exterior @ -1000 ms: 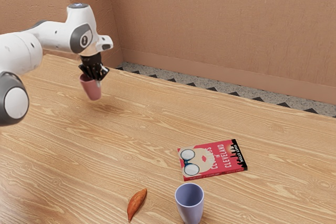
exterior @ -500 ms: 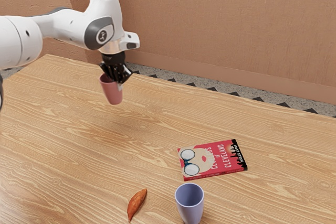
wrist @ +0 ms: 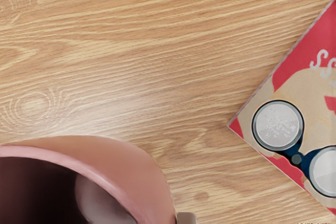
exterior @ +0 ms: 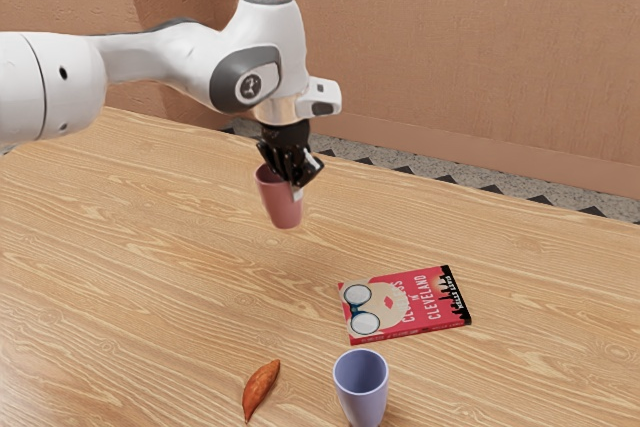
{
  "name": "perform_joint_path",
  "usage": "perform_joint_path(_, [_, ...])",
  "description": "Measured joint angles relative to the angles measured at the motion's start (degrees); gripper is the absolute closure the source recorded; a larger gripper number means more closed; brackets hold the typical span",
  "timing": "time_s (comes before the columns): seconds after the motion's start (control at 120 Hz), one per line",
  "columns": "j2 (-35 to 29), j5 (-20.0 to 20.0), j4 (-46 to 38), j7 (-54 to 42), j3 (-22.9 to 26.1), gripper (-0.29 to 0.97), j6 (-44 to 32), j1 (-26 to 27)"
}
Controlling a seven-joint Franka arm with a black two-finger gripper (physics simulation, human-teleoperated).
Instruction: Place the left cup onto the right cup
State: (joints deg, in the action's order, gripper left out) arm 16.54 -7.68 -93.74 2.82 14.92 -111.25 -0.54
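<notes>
The purple cup [exterior: 360, 384] stands on the near surface [exterior: 120, 247], in front of the book [exterior: 404, 304]. Beyond, my end effector [exterior: 290, 169] grips the pink cup [exterior: 281, 199] by its rim, airborne. Over the last second I carried it toward the exterior view's right; it is not above the purple cup.

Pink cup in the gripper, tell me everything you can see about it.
The pink cup is a plain handleless tumbler, dusty rose, smooth and matte like plastic, narrowing toward its base. It hangs clear above the wooden table, mouth up and slightly tilted. The black gripper is shut on its rim; nothing else touches it. The red book lies below, toward the exterior view's right.
</notes>
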Motion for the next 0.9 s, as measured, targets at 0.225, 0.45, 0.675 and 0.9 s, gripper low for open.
perform_joint_path(0.225, [-1.28, -0.33, -1.48, 3.54, 4.62, 0.78, 0.32, 1.80])
perform_joint_path(0.45, [-8.14, -0.43, -7.71, 7.06, 5.12, 0.78, 0.67, 7.18])
perform_joint_path(0.675, [-14.19, -0.34, -10.24, 9.93, 5.16, 0.78, 1.26, 16.22])
perform_joint_path(0.9, [-18.42, 0.27, -15.13, 12.41, 5.02, 0.78, 2.22, 25.03])
